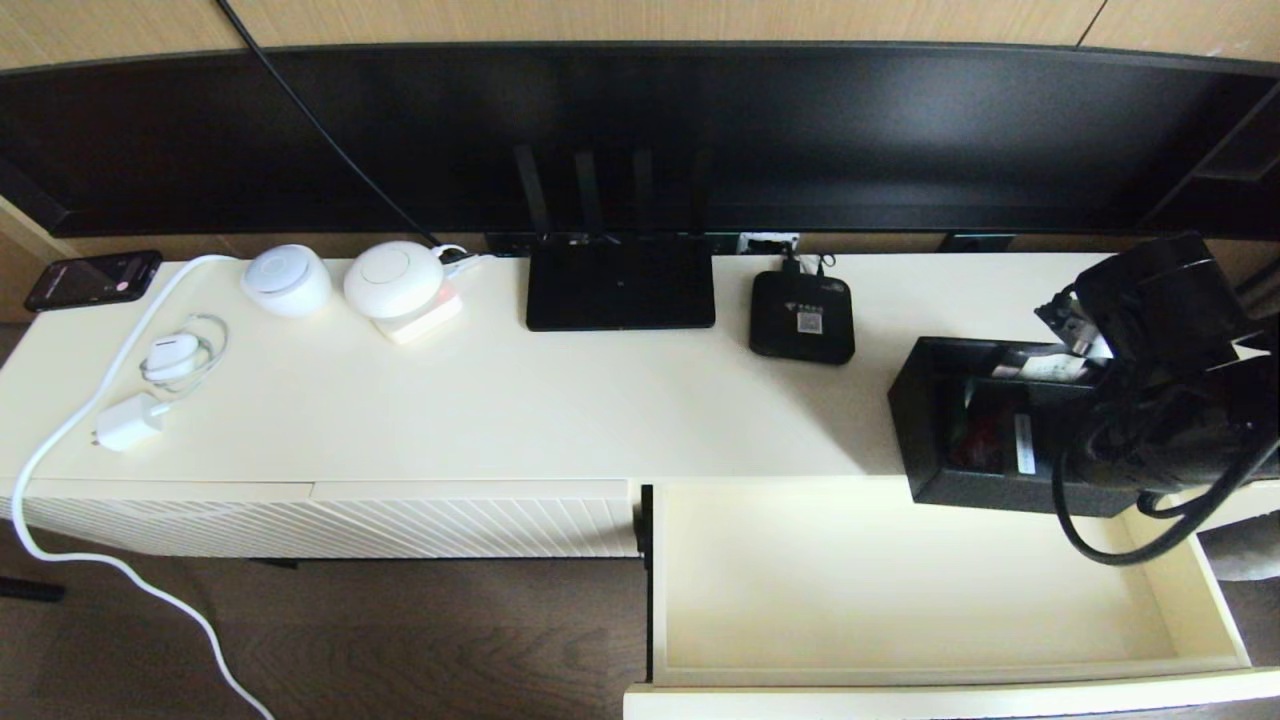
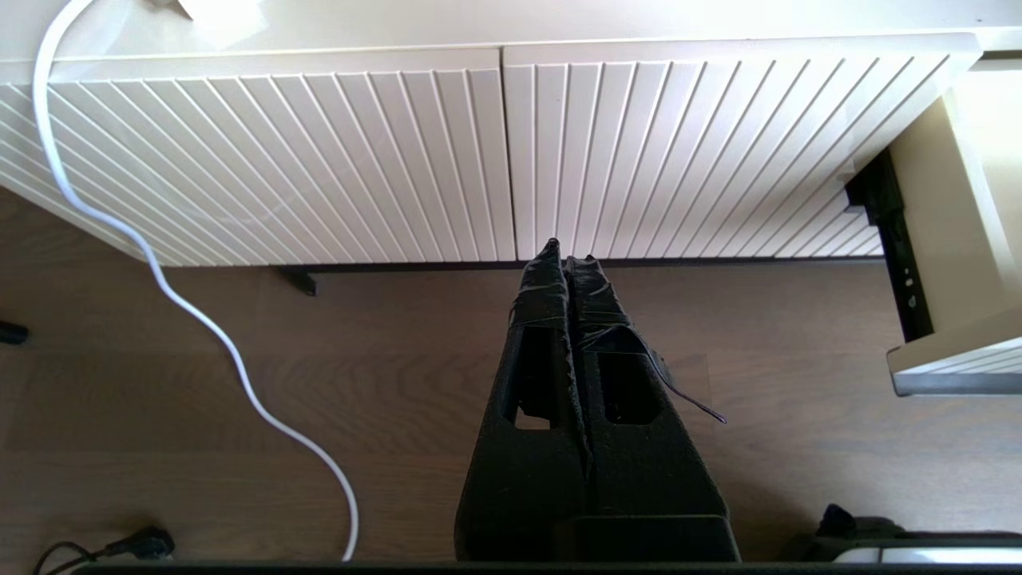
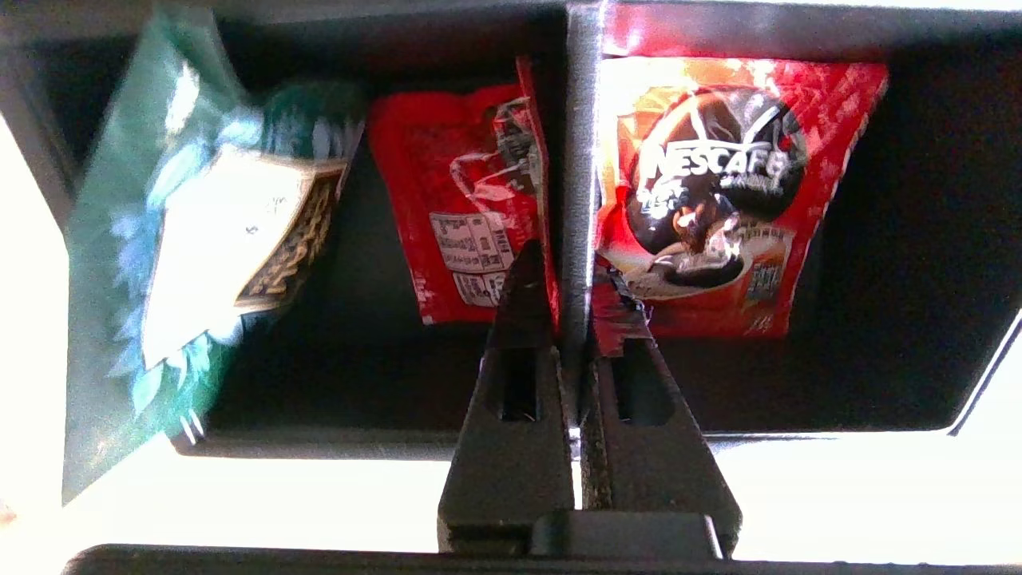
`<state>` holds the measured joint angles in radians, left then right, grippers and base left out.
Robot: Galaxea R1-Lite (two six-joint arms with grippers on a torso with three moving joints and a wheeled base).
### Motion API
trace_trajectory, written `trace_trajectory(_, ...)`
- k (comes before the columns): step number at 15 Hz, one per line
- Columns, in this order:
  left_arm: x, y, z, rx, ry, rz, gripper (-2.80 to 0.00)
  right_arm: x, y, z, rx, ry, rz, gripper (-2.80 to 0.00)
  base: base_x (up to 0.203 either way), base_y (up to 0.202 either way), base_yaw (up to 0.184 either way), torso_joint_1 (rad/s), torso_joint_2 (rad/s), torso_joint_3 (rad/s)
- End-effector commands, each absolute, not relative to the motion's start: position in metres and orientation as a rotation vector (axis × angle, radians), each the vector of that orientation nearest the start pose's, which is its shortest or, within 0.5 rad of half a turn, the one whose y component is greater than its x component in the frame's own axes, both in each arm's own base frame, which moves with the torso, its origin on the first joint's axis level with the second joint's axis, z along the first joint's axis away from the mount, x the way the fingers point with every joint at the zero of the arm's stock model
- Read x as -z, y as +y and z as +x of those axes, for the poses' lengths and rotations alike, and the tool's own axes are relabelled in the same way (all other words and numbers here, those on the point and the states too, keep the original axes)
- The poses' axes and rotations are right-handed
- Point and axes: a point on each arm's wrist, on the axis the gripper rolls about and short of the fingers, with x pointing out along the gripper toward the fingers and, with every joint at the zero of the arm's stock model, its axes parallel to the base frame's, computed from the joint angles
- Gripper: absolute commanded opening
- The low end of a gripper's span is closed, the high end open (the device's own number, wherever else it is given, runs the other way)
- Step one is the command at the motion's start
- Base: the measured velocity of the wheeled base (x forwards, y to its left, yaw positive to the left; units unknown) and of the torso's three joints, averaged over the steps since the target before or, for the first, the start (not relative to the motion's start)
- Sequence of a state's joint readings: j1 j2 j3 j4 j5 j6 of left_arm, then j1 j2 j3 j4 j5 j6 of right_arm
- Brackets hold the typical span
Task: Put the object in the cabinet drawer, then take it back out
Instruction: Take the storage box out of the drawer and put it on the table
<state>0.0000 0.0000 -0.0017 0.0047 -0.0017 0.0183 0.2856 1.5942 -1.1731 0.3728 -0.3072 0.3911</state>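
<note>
The black organizer box (image 1: 925, 430) is at the right front edge of the cabinet top, with its near side over the back of the open cabinet drawer (image 1: 900, 590). I cannot tell whether it rests there or hangs just above. My right wrist (image 1: 1160, 330) covers the box's right half. In the right wrist view, my right gripper (image 3: 568, 267) is shut on the box's middle divider (image 3: 576, 120). Red packets (image 3: 718, 184) and a green packet (image 3: 144, 263) sit in its compartments. The drawer's smooth cream interior holds nothing. My left gripper (image 2: 568, 251) is shut and empty, low before the cabinet front.
On the cabinet top stand a flat router (image 1: 620, 285), a small black box with a sticker (image 1: 802, 318), two white round devices (image 1: 395, 280), a phone (image 1: 92, 280) and a charger with white cable (image 1: 128, 422). A diagonal-ribbed panel (image 1: 400, 525) is left of the drawer.
</note>
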Motion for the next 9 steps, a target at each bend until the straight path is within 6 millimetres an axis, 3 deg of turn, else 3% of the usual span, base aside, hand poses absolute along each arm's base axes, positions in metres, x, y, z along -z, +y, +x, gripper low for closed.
trace_trajectory(1, -0.076, 0.000, -0.023, 0.002, 0.004, 0.018, -2.80, -0.224, 0.068, 0.272, 0.180, 0.741, 0.134, -2.80, 0.000, 0.000, 0.000, 0.000, 0.00, 0.000)
trace_trajectory(9, -0.075, 0.000, -0.023, 0.002, 0.005, 0.018, -2.80, -0.236, 0.067, 0.295, 0.180, 0.669, 0.148, -2.80, 0.000, 0.000, 0.000, 0.000, 0.00, 0.000)
